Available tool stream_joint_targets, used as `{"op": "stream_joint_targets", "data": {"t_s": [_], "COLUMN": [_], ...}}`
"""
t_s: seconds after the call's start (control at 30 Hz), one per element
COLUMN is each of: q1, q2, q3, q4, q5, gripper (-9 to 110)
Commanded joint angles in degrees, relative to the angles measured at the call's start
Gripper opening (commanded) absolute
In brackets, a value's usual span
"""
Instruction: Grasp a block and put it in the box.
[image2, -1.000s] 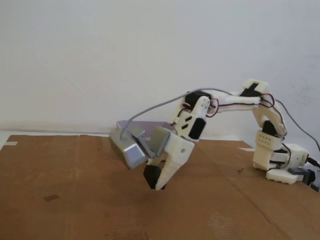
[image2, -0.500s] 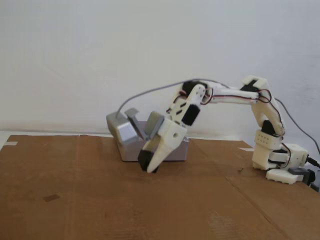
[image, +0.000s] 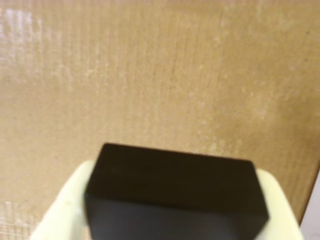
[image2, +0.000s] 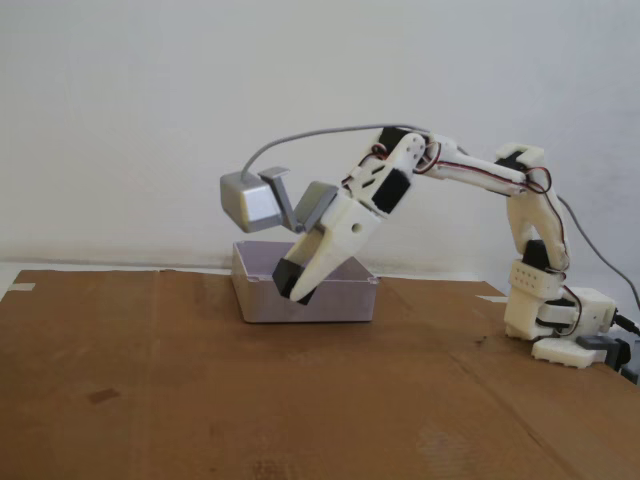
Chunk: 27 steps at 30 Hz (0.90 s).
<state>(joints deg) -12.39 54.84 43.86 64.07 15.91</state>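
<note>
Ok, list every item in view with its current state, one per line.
block: gripped, lifted off the cardboard.
gripper: shut on the block, raised in front of the box in the fixed view.
box: upright on the cardboard, open-topped; contents hidden.

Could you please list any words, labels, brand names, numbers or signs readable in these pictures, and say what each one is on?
None can be read.
The block held in the gripper is plain black.
The box, the cardboard surface, the grey camera housing and the white wall show no markings.
</note>
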Motion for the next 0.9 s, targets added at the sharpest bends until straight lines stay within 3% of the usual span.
{"op": "stream_joint_targets", "data": {"t_s": [0.0,0.47,0.87], "q1": [0.35,5.80,16.96], "q2": [13.45,18.28,17.40], "q3": [-6.50,-6.42,-6.15], "q4": [-0.79,-0.79,-0.79], "q5": [-0.62,-0.62,-0.62], "gripper": [1,1,1]}}
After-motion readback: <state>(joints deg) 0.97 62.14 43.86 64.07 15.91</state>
